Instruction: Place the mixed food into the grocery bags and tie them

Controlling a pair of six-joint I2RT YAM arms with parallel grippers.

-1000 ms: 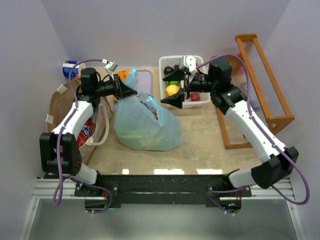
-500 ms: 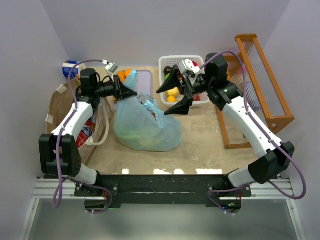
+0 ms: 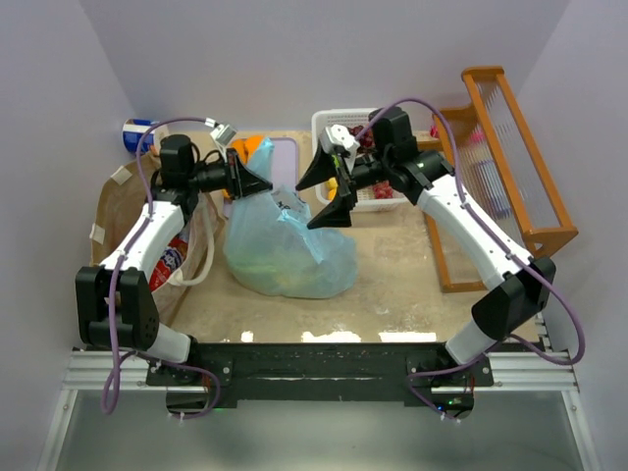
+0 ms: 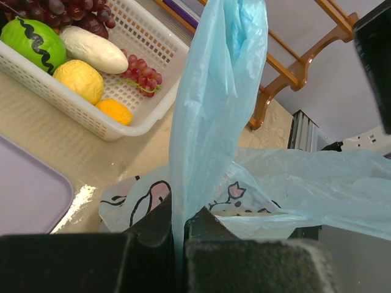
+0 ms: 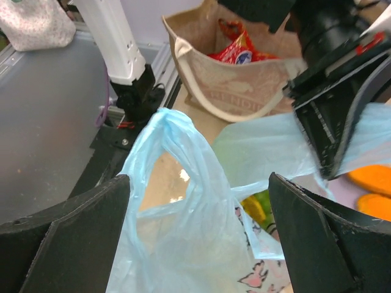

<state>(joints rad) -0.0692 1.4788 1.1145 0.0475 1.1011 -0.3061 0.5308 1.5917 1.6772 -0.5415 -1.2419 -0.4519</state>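
The light-blue plastic bag sits in the middle of the table, fat with food. A green and yellow piece peeks out of its mouth. The left gripper is pinched tight on one handle and lifts it up at the far left of the bag. I think that is to make the bag stand tall and not flop.

The right gripper is spread wide and has nothing in it. It hangs by the far right of the bag top. From its own camera, the other handle stands up in line with the gap between its fingers. I think it is there to pinch that loop, so both handles can be pulled together and knotted.

More food lies in the white basket on the far side: a green piece, a white one, a yellow one, an orange one and grapes. The brown paper bag stands open on the left with a red packet inside. It is not tied.
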